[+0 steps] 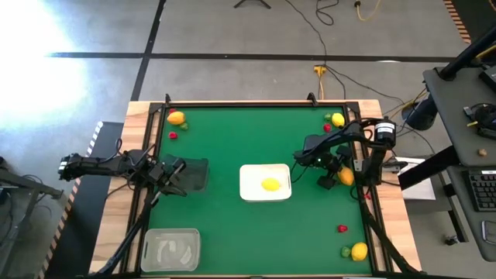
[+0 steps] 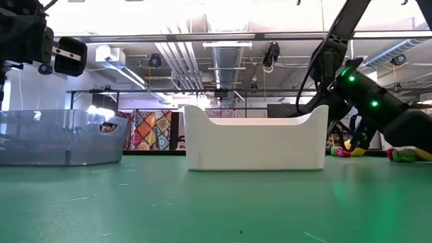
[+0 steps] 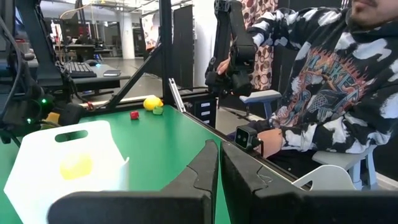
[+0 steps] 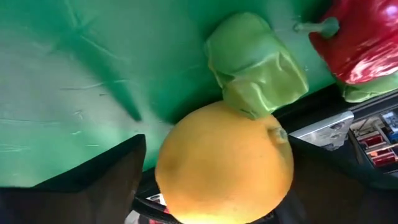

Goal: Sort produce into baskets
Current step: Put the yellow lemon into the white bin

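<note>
My right gripper (image 1: 339, 177) is low at the table's right edge, its open fingers on either side of an orange round fruit (image 4: 224, 163). A green piece (image 4: 255, 62) and a red piece (image 4: 357, 43) lie just behind the fruit. My left gripper (image 1: 174, 175) is shut and empty, raised over the dark see-through basket (image 1: 195, 173) at the left. The white basket (image 1: 265, 182) stands mid-table with a yellow piece (image 1: 270, 184) inside. The clear basket (image 1: 170, 249) stands at the near left. My right gripper has one finger (image 4: 106, 180) on each side of the orange fruit, coming at a slant from the table's right. A thin dark gap shows beside one finger. I cannot tell whether the other finger (image 4: 336, 186) touches the fruit. The fruit rests by the green piece.
More produce lies in the corners: an orange (image 1: 177, 118) and a red piece (image 1: 172, 134) far left, a yellow (image 1: 338, 119) far right, and a red (image 1: 342, 229), a green (image 1: 346, 252) and a yellow (image 1: 359, 250) near right. A person (image 3: 311, 81) sits beyond the table's near edge.
</note>
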`<act>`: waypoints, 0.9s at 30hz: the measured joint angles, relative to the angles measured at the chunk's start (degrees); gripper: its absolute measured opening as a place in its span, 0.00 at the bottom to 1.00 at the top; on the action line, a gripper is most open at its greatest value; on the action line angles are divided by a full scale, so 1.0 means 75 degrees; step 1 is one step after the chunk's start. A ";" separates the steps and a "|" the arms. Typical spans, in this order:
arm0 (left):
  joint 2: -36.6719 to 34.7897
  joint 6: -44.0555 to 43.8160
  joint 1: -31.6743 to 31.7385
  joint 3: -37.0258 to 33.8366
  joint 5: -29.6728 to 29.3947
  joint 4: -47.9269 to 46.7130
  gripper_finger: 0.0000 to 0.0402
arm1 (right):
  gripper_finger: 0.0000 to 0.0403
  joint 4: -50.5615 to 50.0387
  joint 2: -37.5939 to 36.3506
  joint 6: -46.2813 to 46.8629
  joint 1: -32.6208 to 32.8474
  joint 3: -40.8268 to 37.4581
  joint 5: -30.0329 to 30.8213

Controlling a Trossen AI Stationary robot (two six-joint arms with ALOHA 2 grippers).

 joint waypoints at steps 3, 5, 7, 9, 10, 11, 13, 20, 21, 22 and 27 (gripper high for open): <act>0.0000 -0.0002 0.0000 0.0000 0.0001 0.0000 0.00 | 0.76 0.0004 -0.0006 0.0037 0.0000 -0.0006 0.0002; 0.0003 -0.0003 0.0000 0.0000 0.0000 0.0000 0.00 | 0.70 -0.0013 -0.0026 0.0050 0.0000 -0.0004 0.0002; 0.0002 -0.0001 0.0000 0.0000 0.0000 0.0000 0.00 | 0.65 -0.0089 -0.0059 0.0033 0.0000 0.0063 0.0004; 0.0002 -0.0003 0.0000 -0.0003 0.0000 0.0000 0.00 | 0.62 -0.0259 -0.0171 -0.0044 0.0006 0.0221 0.0006; 0.0002 -0.0003 0.0000 0.0000 0.0000 0.0000 0.00 | 0.61 -0.0440 -0.0245 -0.0075 0.0006 0.0356 0.0027; 0.0000 -0.0003 0.0000 -0.0001 0.0000 0.0000 0.00 | 0.61 -0.0638 -0.0347 -0.0128 0.0006 0.0521 0.0077; 0.0001 -0.0003 0.0000 -0.0001 0.0000 0.0000 0.00 | 0.61 -0.1102 -0.0588 -0.0187 0.0006 0.0966 0.0350; 0.0000 -0.0002 0.0000 0.0000 0.0000 0.0002 0.00 | 0.63 -0.1694 -0.1487 0.0347 0.0251 0.3357 0.1413; 0.0002 0.0000 0.0000 0.0000 0.0000 0.0000 0.00 | 0.62 -0.1421 -0.1615 0.0352 0.0406 0.3691 0.1418; 0.0002 -0.0003 0.0000 -0.0002 0.0000 0.0000 0.00 | 0.62 -0.1103 -0.1735 0.0355 0.0567 0.4003 0.1433; 0.0000 -0.0003 0.0000 0.0000 0.0000 0.0000 0.00 | 0.63 0.0671 -0.2147 0.0150 0.1322 0.4966 0.1464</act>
